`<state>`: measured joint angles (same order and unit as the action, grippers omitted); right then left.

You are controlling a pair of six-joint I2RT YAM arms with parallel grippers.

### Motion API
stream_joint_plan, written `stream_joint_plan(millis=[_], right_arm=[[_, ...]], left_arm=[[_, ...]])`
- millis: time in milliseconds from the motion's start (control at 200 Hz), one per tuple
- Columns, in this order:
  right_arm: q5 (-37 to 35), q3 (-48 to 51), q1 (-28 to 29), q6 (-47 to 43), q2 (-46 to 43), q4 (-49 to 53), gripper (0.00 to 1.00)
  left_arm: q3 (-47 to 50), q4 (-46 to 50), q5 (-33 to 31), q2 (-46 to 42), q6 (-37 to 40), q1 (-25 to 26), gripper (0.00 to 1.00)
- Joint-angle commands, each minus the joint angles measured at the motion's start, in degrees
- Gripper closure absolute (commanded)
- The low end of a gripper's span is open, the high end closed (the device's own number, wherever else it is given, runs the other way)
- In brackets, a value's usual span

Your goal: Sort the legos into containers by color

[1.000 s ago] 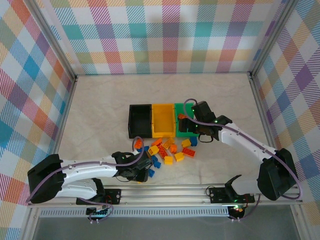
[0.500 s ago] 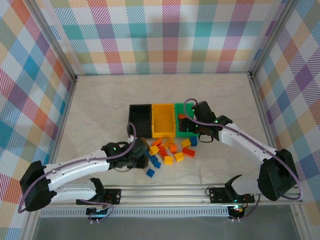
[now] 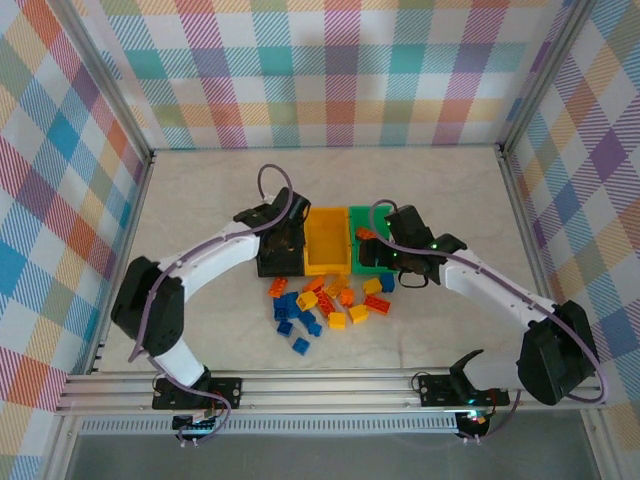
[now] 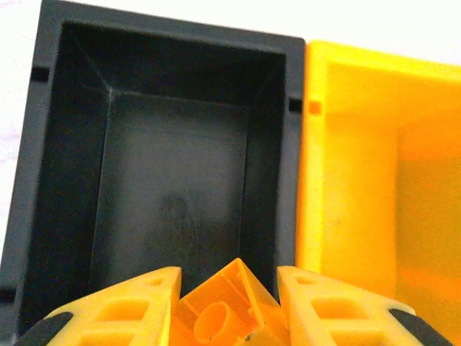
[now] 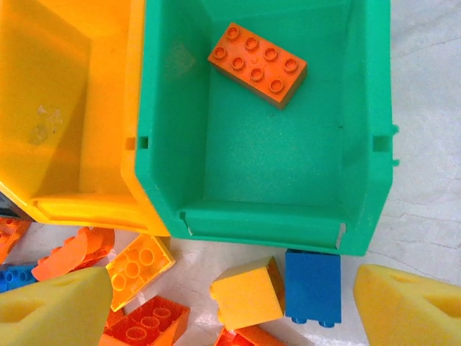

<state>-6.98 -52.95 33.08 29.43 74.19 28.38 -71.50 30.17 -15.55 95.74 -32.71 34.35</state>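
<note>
My left gripper (image 3: pixel 284 240) hangs over the black bin (image 3: pixel 264 246). It is shut on a yellow-orange brick (image 4: pixel 225 306), held tilted above the bin's bare floor (image 4: pixel 173 187). The yellow bin (image 3: pixel 327 240) stands in the middle and the green bin (image 3: pixel 362 256) on the right, each touching its neighbour. One orange brick (image 5: pixel 257 63) lies in the green bin. My right gripper (image 5: pixel 230 317) stands open above the bricks just in front of the green bin, over a yellow brick (image 5: pixel 248 292) and a blue brick (image 5: pixel 312 286). The loose pile (image 3: pixel 330 300) of yellow, blue and orange bricks lies in front of the bins.
A few blue bricks (image 3: pixel 300 345) lie apart at the pile's near left. Checked walls enclose the table, and a metal rail (image 3: pixel 330 385) runs along the near edge.
My left arm has swung from the pile's near left side up to the black bin, carrying a brick. The right arm has hardly moved.
</note>
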Motion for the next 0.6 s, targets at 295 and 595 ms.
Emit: stream_joint_plan(millis=[295, 595], right_arm=[[4.6, 5.6, 0.4, 3.4, -5.7, 2.6, 0.11], [14.1, 8.0, 1.7, 3.7, -5.8, -1.4, 0.13]], left_arm=[[-5.5, -0.2, -0.7, 4.6, 0.4, -3.5, 0.42], [-3.9, -2.0, 5.5, -5.8, -1.4, -3.1, 0.06]])
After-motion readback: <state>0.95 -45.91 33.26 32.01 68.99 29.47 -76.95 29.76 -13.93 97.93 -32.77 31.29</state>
